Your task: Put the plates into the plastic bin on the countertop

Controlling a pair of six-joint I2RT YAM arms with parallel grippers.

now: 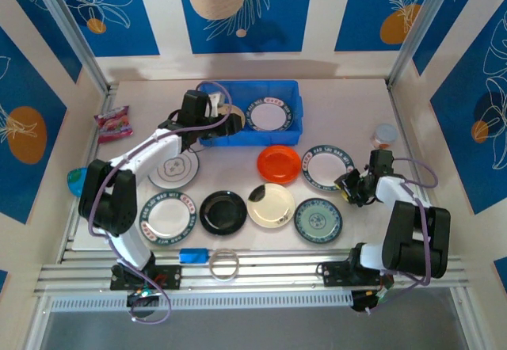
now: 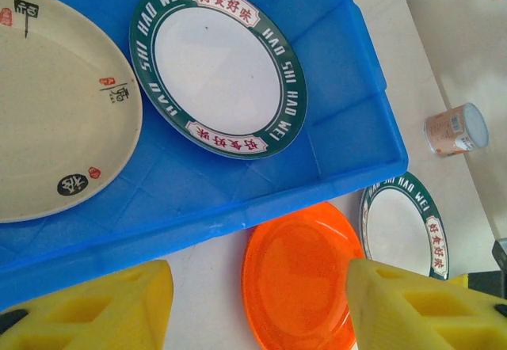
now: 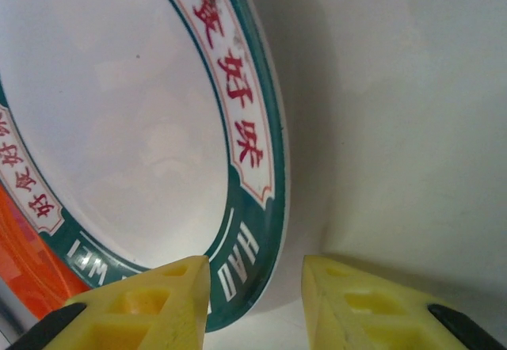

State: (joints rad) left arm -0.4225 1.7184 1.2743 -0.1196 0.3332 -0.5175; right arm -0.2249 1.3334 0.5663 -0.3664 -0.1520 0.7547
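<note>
Left end effector above bin, fingers spread, empty. 2 plates lie inside bin: cream plate, green-rim plate. 7 plates on counter, from white plate to orange plate. Right end effector low at edge of right plate, just beside orange plate; fingers apart around rim, not pinching yet. Risk: thin rim slips out at closing, or right plate gets pushed onto orange plate. Also risk: arms meet over bin if left one does not retreat.
</note>
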